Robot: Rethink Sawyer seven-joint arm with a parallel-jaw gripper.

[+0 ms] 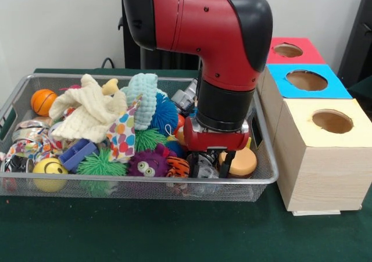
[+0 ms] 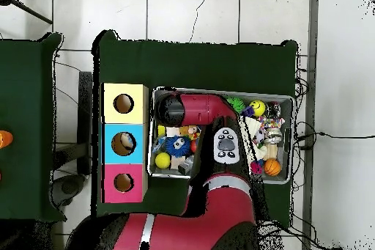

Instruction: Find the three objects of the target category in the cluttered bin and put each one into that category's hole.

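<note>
Toys fill the wire bin (image 1: pixel 264 157) almost to its rim, so I see very little free room inside. The only clear spot is the green table (image 1: pixel 174 233) in front of the bin. Just beside the bin stand three boxes in a row, each with a round hole on top: yellow (image 1: pixel 332 121), blue (image 1: pixel 306 80) and red (image 1: pixel 288 50).

My red arm bends down into the bin near the box side. The gripper (image 1: pixel 218 160) sits low among the toys, right by an orange jar (image 1: pixel 240 162) and a tiger-striped ball (image 1: pixel 178 167). Its fingers are spread and not pinching anything.

From the front I can see a purple fuzzy monster (image 1: pixel 148 164), a smiley ball (image 1: pixel 49 169) and a basketball (image 1: pixel 43 101). From above, the arm (image 2: pixel 201 108) hides much of the bin.
</note>
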